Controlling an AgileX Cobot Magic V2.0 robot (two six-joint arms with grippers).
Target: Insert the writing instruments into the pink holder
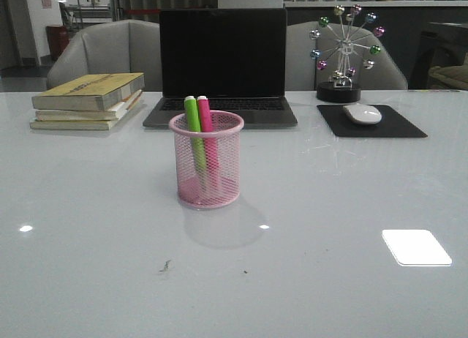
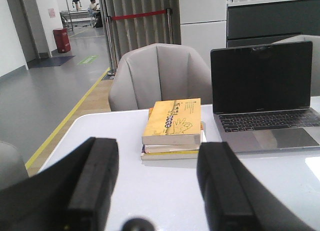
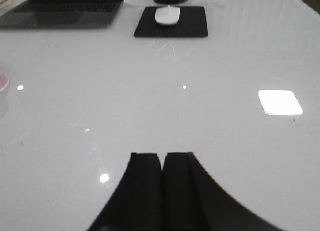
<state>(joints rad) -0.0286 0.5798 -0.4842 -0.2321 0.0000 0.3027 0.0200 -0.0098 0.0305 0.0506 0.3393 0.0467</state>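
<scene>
The pink holder (image 1: pixel 207 162) stands upright at the middle of the white table, in front of the laptop. Inside it stand the green marker (image 1: pixel 193 122) and the pink marker (image 1: pixel 205 122), side by side, their tops above the rim. A sliver of the holder (image 3: pixel 3 81) shows at the edge of the right wrist view. Neither arm appears in the front view. My left gripper (image 2: pixel 157 163) is open, with nothing between its fingers, facing the books. My right gripper (image 3: pixel 162 158) is shut and empty above bare table.
A stack of books (image 1: pixel 89 100) (image 2: pixel 172 126) lies at the back left. A laptop (image 1: pixel 223 64) (image 2: pixel 265 91) stands open behind the holder. A white mouse (image 1: pixel 362 113) (image 3: pixel 167 15) rests on a black pad (image 1: pixel 371 122). A ferris-wheel ornament (image 1: pixel 344 49) stands behind it.
</scene>
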